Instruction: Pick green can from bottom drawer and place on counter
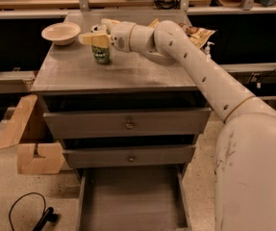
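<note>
The green can (100,55) stands upright on the grey counter (132,73), left of its middle and toward the back. My gripper (98,32) reaches in from the right and is open around the can's upper part, hiding its lid. One pale yellow finger (92,39) lies across the can's front and the other sits behind it. The bottom drawer (132,198) is pulled open at floor level below the cabinet, and its flat floor is bare.
A cream bowl (60,32) sits at the counter's back left corner, close to the can. A snack bag (197,32) lies at the back right behind my arm. Two closed drawer fronts with knobs (128,125) face me. A cardboard box (31,146) and a black cable (29,213) lie on the floor at left.
</note>
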Available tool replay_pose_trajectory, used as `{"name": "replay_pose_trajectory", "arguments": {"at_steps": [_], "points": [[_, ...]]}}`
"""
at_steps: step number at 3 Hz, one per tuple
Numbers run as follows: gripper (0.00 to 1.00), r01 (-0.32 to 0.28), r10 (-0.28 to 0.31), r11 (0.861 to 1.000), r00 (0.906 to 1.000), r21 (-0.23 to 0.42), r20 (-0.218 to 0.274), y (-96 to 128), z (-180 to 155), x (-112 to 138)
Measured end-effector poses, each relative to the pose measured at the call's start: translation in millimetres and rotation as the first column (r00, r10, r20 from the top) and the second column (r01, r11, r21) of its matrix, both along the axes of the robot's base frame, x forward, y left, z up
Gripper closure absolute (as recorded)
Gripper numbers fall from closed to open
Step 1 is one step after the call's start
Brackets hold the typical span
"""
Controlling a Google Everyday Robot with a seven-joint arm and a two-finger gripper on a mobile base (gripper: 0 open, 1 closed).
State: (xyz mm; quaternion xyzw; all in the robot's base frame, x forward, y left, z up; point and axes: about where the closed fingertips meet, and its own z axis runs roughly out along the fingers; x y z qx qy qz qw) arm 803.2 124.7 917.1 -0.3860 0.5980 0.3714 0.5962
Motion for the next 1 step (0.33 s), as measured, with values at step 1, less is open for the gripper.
{"name": "replay_pose_trajectory", "arguments": {"at_steps": [1], "points": [[0.00,-0.001,0.001,1.000,1.0000,0.000,0.000,0.4,0.0,-0.1]]}}
